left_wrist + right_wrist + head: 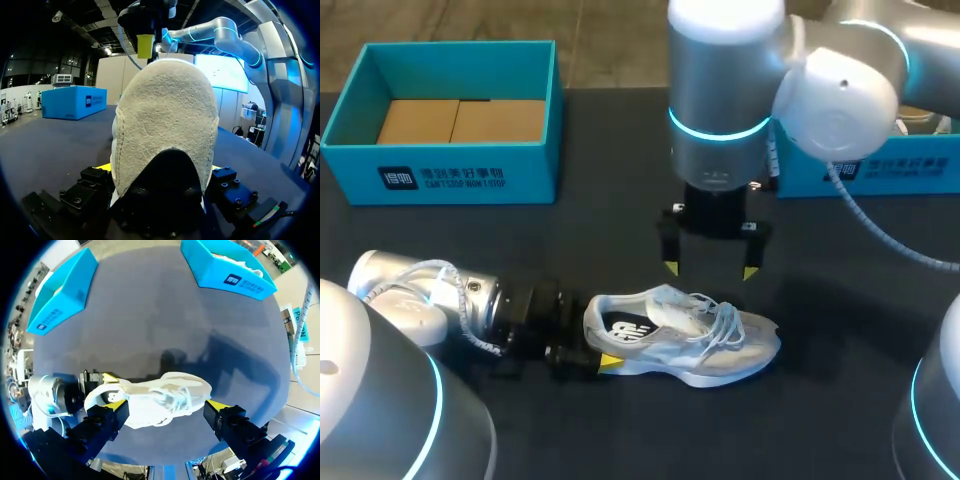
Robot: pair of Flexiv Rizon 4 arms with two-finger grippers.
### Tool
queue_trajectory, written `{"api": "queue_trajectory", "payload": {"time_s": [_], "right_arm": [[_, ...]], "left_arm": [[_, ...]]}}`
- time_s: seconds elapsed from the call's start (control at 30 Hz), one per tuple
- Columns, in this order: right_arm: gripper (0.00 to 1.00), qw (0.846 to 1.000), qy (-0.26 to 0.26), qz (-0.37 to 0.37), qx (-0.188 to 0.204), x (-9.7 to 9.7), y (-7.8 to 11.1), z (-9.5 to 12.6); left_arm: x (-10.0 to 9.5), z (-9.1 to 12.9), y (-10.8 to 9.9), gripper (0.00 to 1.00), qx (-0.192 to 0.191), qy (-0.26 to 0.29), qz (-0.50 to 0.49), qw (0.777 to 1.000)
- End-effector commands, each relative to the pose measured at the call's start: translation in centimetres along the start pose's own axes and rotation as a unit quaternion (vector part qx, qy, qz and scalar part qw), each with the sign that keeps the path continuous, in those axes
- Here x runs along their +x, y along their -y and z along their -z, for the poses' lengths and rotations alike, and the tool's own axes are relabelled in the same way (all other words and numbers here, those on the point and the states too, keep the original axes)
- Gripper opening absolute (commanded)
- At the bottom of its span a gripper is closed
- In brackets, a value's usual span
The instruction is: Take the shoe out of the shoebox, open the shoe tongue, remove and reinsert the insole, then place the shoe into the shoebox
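White-grey mesh trainer (700, 345) sits sole-down on dark table (620, 220), its heel clamped between left gripper (595, 345) fingers, right gripper (710, 270) fingers apart just above the laces: tongue-opening step, I judge; next calls for lowering, pinching the tongue, lifting it.

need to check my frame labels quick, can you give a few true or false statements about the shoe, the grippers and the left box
1. The shoe lies on the table, not in a box. True.
2. The right gripper is shut on the shoe. False: its fingers stand open above the shoe, touching nothing.
3. The left gripper grips the shoe at its heel. True.
4. The left shoebox holds a second shoe. False: only its cardboard floor shows inside.
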State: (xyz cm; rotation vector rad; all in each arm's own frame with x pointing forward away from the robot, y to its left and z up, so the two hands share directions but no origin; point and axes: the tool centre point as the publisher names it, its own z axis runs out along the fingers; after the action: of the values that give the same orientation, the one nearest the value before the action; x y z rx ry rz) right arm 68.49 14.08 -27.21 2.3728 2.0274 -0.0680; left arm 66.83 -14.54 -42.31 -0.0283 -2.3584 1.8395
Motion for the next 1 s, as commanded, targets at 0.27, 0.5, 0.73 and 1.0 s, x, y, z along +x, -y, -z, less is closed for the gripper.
{"api": "queue_trajectory", "payload": {"time_s": [0.27,0.5,0.73,1.0], "right_arm": [[1.00,1.000,0.025,-0.011,-0.008,2.0,0.5,-0.2],[1.00,0.999,0.038,-0.027,-0.019,5.0,2.7,-0.9],[1.00,0.996,0.080,-0.031,-0.026,6.5,3.8,-1.7],[1.00,0.993,0.105,-0.046,-0.032,7.6,4.8,-2.8]], "left_arm": [[0.1,-0.2,-0.4,0.00,-0.001,0.001,0.000,1.000],[0.1,-0.2,-0.4,0.00,-0.001,0.001,0.000,1.000],[0.1,-0.2,-0.4,0.00,-0.001,0.001,0.000,1.000],[0.1,-0.2,-0.4,0.00,-0.001,0.001,0.000,1.000]]}}
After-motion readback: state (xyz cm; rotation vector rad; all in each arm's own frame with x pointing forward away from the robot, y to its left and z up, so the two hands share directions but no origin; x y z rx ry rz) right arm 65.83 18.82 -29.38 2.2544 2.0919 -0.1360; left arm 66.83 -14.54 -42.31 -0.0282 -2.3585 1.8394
